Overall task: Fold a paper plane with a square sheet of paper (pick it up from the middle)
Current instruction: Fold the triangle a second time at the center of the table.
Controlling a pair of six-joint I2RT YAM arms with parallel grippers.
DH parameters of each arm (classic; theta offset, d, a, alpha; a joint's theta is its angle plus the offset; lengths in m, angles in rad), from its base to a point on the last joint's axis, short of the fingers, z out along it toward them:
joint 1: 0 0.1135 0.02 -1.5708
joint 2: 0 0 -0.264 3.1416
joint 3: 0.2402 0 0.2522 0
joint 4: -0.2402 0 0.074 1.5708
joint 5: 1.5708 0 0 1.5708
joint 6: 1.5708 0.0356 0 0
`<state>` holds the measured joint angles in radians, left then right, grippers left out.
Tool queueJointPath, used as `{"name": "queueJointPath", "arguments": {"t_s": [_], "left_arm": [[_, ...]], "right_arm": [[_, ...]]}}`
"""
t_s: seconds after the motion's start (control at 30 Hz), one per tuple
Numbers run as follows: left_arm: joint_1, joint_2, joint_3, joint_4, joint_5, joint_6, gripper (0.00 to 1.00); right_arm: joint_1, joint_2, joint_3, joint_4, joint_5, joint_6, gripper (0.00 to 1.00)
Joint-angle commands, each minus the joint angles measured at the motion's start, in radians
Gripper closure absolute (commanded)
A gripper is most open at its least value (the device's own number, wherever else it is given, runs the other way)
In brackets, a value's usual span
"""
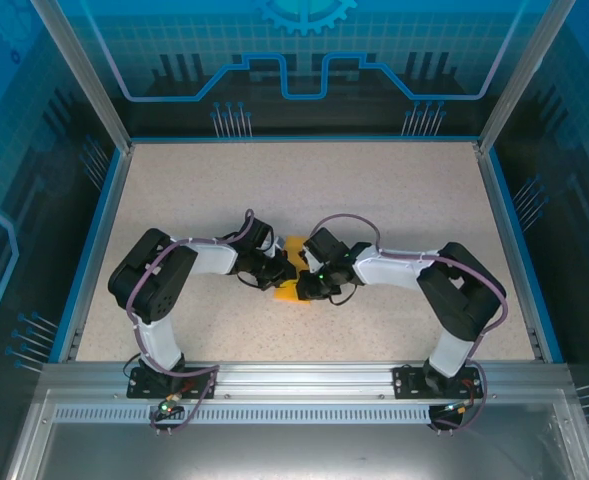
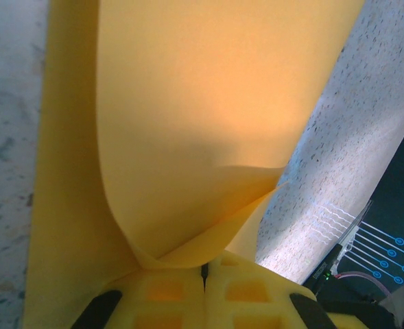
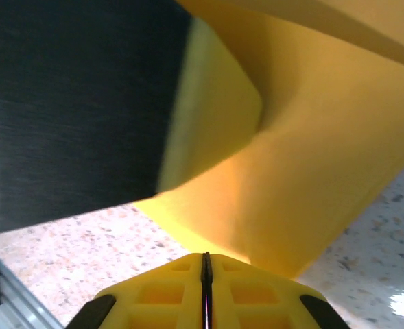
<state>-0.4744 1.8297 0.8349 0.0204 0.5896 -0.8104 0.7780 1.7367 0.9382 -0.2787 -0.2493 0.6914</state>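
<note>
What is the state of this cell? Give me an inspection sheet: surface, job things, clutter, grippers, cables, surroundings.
Surface: speckled beige table, blue rim, bare apart from the arms and the paper.
Job's things: square sheet of paper, orange-yellow, curled and partly folded, lifted at the table's middle between the two grippers; no finished plane.
Clutter: nothing seen.
Grippers: left gripper shut, the paper's fold pinched at its tips; right gripper shut, paper right at its tips, grip not certain.
Cables: purple cables looped along both arms, clear of the paper.
Surroundings: blue patterned walls, aluminium rail at the near edge.
</note>
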Motion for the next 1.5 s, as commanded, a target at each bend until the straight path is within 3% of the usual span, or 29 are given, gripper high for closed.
{"name": "queueJointPath", "arguments": {"t_s": [0.0,0.2,0.67,0.87,1.2,1.47], "left_arm": [[-0.007,0.019,-0.005,-0.061,-0.034,0.016,1.00],[-0.007,0.025,-0.006,-0.061,-0.036,0.017,1.00],[-0.007,0.030,-0.006,-0.061,-0.042,0.017,1.00],[-0.007,0.026,-0.006,-0.057,-0.042,0.017,1.00],[-0.007,0.026,-0.003,-0.049,-0.033,0.013,1.00],[-0.006,0.016,-0.006,-0.049,-0.031,0.015,1.00]], "right_arm": [[-0.013,0.031,0.003,-0.056,0.043,-0.012,0.90],[-0.040,0.023,-0.053,-0.021,0.035,-0.001,0.91],[-0.117,0.033,-0.258,0.223,-0.159,0.114,0.88],[-0.120,-0.023,-0.297,0.210,-0.165,0.146,0.88],[-0.110,-0.108,-0.195,0.106,-0.150,0.121,0.86],[-0.088,-0.029,-0.064,0.105,-0.146,0.136,0.85]]}}
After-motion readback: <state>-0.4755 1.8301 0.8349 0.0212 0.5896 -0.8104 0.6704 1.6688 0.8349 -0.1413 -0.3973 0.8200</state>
